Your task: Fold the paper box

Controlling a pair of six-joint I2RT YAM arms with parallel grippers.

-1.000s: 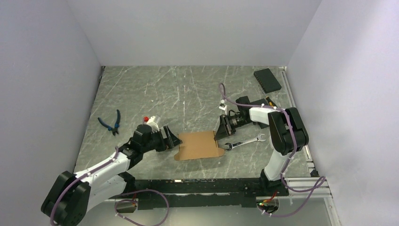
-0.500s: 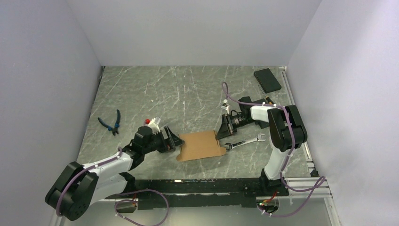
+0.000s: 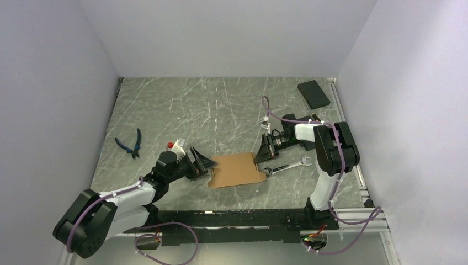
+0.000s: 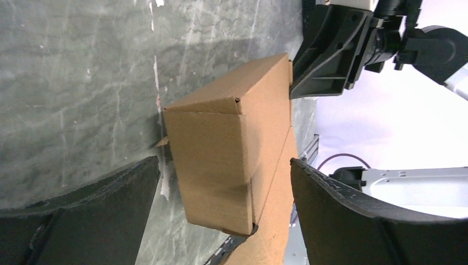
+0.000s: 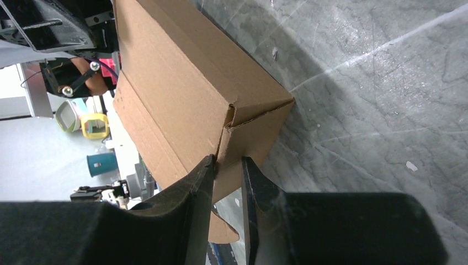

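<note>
- One pair of blue-handled pliers [image 3: 131, 144] was seen lying at the left side of the grey marbled table [image 3: 221, 105], well apart from everything else.
- One left gripper [image 3: 203, 164] was held low over the table, just left of the cardboard. Its two fingers [image 4: 83, 215] were spread wide apart. In the left wrist view the near end of the box was framed between them, and neither finger was seen to touch it. Nothing was gripped.
- One paper box [image 3: 234, 170] of plain brown cardboard was found near the middle of the table, towards the near edge and between the two grippers. In the wrist views it was seen raised into an oblong shape, with one long face turned up, one end face closed and further cardboard lying flat beneath it on the near side.
- One right gripper [image 3: 260, 153] was placed at the far right corner of the box. Its two fingers [image 5: 196, 187] were drawn almost together, and a thin upright cardboard edge at the box's corner was pinched between them.
- One silver wrench [image 3: 284, 167] was seen lying just beside the right edge of the box.
- One black flat pad [image 3: 313, 93] was seen in the far right corner, well apart from the box.
</note>
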